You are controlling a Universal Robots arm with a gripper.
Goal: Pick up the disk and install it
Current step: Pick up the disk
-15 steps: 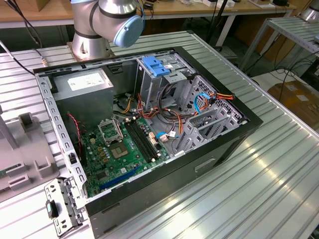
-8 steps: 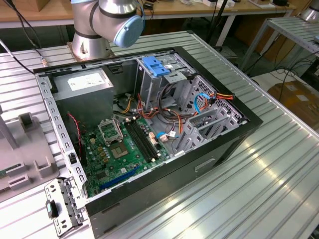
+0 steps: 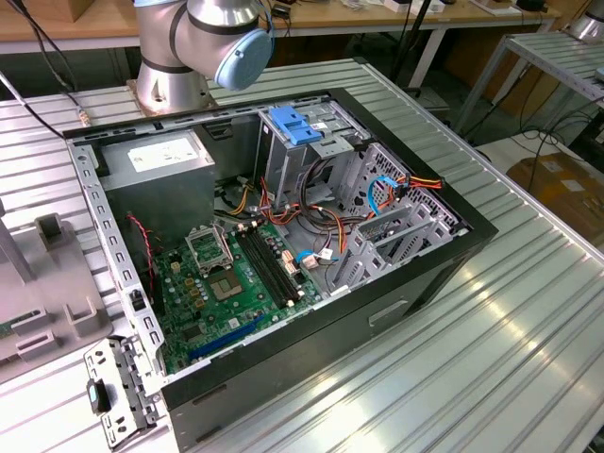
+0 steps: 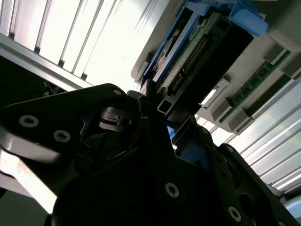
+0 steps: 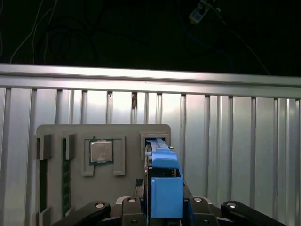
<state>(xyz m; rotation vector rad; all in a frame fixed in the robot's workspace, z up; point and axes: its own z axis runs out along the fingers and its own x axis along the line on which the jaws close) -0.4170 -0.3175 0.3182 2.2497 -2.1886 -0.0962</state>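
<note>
in the first wrist view the grey tray (image 5: 56,136) keeps parts in cut-outs. a chip (image 5: 101,151) lies flat near its middle. just beside it the disk (image 5: 165,188) stands on edge in 1 slot, we judge so its blue rail can be reached from above. the gripper (image 5: 162,209) straddles that rail, wrist aimed down at the tray. we cannot tell whether it is clamped on.

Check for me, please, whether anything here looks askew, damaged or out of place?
Nothing looks damaged or spilled. The computer case lies open on its side, with loose cables bunched by the drive cage. The disk stands on edge, straight, in the slot of the grey tray, at the gripper.
</note>
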